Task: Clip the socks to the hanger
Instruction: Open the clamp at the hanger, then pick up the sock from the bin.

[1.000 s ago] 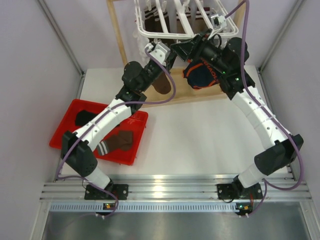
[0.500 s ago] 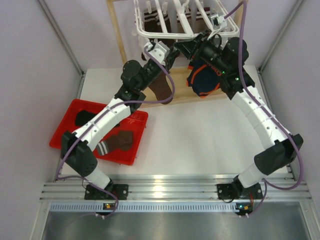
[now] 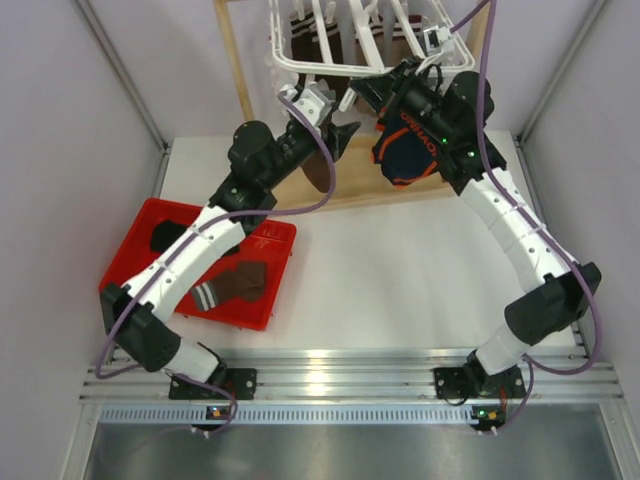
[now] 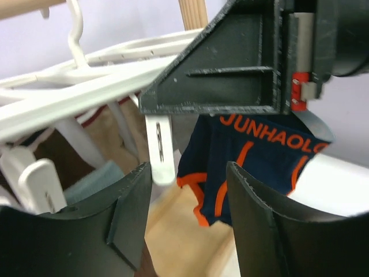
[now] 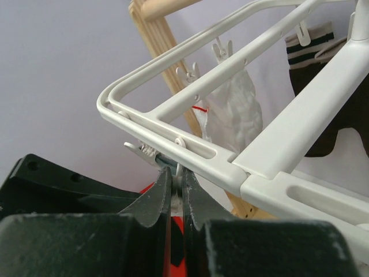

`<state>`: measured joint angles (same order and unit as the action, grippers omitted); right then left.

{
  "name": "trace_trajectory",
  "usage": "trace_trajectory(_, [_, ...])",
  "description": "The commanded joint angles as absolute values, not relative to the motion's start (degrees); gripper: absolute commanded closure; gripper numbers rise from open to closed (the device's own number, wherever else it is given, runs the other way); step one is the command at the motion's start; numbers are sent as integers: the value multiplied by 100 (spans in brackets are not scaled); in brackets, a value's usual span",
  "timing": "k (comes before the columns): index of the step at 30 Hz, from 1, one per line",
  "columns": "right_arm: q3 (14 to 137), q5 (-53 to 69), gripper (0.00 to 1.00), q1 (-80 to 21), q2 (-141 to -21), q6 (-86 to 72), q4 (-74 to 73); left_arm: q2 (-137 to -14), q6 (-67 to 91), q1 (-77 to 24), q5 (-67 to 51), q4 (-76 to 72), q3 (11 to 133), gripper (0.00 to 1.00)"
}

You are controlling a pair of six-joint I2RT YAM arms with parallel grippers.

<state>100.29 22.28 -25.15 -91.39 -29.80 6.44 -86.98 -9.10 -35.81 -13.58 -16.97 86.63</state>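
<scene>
Top external: found hanger (image 3: 370, 62) hung at the far edge from wood frame (image 3: 232, 60), with socks (image 3: 320, 45) already pinned to it. Saw left gripper (image 3: 338, 132) raised just under its near rail, jaws parted, with brown sock (image 3: 318, 172) dangling just below; could not tell whether held or clipped. Saw right gripper (image 3: 364, 93) at the same rail, with navy cloth (image 3: 405, 150) hanging beneath that wrist. Noted red tray (image 3: 125, 262) at near left of table (image 3: 400, 280), holding striped sock (image 3: 232, 285) and black sock (image 3: 168, 235).

Left wrist: showed fingers (image 4: 127, 219) standing well apart, gripping nothing. Framed white clip (image 4: 159, 147) in the gap, hanging from hanger bars, with navy cloth behind to the right.

Right wrist: showed fingertips (image 5: 193, 199) pressed tight together just under hanger's corner rail, right beside another clip (image 5: 141, 151). Caught a thin pale sliver between them; could not tell what. Caught cuffed sock (image 5: 311, 52) pinned farther along, and white mesh cloth (image 5: 233, 115) hanging by the frame post.
</scene>
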Motion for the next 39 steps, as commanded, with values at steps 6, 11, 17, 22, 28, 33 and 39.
trace_trajectory(6, [10362, 2364, 100, -2496, -9202, -3129, 923, -7068, 359, -2157, -3666, 848, 8490, 15])
trace_trajectory(11, [10433, 2338, 100, -2496, -9202, -2989, 826, -6891, -770, -179, -4578, 3238, 8806, 18])
trace_trajectory(17, [10327, 2320, 100, -2505, -9132, -2909, 721, -7214, -4540, 1441, -4967, 7193, 8789, 24])
trace_trajectory(22, [10362, 2338, 100, -2496, -9132, -2813, 580, -7242, -6272, 1704, -3755, 8165, 7598, 30])
trace_trajectory(28, [10214, 2294, 100, -2496, -9018, -2742, 580, -7216, -5523, 2057, -2357, 6585, 6295, 34])
trace_trajectory(33, [10064, 2259, 100, -2505, -8965, -2698, 598, -7550, -5010, 2100, -2125, 6039, 6082, 36])
trace_trajectory(39, [10081, 2224, 100, -2505, -8991, -2681, 580, -7759, -5521, 2074, -2050, 5678, 5712, 38])
